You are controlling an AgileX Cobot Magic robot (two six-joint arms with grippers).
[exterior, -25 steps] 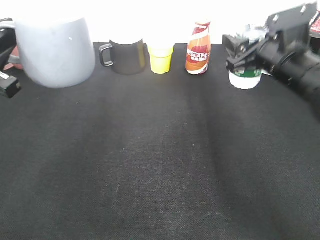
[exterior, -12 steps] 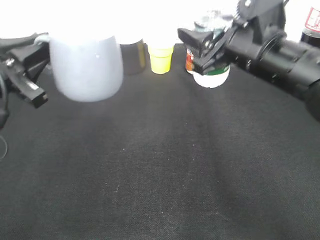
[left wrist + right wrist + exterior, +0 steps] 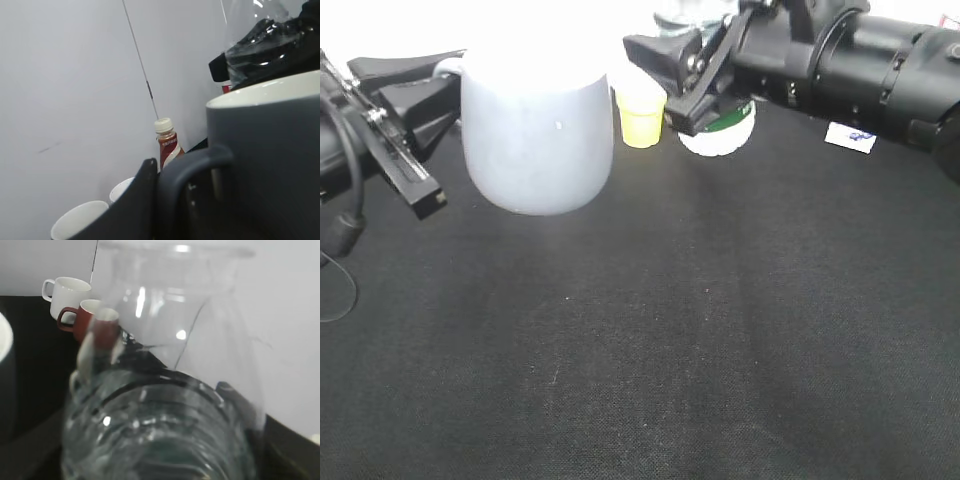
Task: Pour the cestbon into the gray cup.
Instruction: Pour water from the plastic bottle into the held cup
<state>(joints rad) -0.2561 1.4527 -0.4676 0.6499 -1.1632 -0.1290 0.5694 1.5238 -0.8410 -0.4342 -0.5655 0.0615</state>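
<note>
Both arms have drawn toward the middle since a second ago: the gray cup [image 3: 538, 135], then at the far left edge of the exterior view, now hangs left of centre, and the cestbon [image 3: 716, 118] has crossed from the right side to the cup's 2 o'clock, near it but apart.

Black fingers of the left gripper [image 3: 408, 128] pinch the cup by its handle side; in the left wrist view a dark finger [image 3: 131, 209] lies against the loop handle [image 3: 192, 172], and the cup's pale rim shows above. Its base sits over the black tablecloth [image 3: 660, 340]; whether it touches the cloth cannot be told.

Coming in from 3 o'clock, the right gripper [image 3: 685, 70] is closed around the bottle, whose green label and white base show under the fingers, clear of the cloth. Up close in the right wrist view, the ribbed clear body fills the frame.

A yellow cup [image 3: 641, 113] stands between cup and bottle. Behind, the left wrist view shows a brown bottle [image 3: 167, 145]; the right wrist view shows a white mug [image 3: 66, 296] and a red mug [image 3: 84, 316].
</note>
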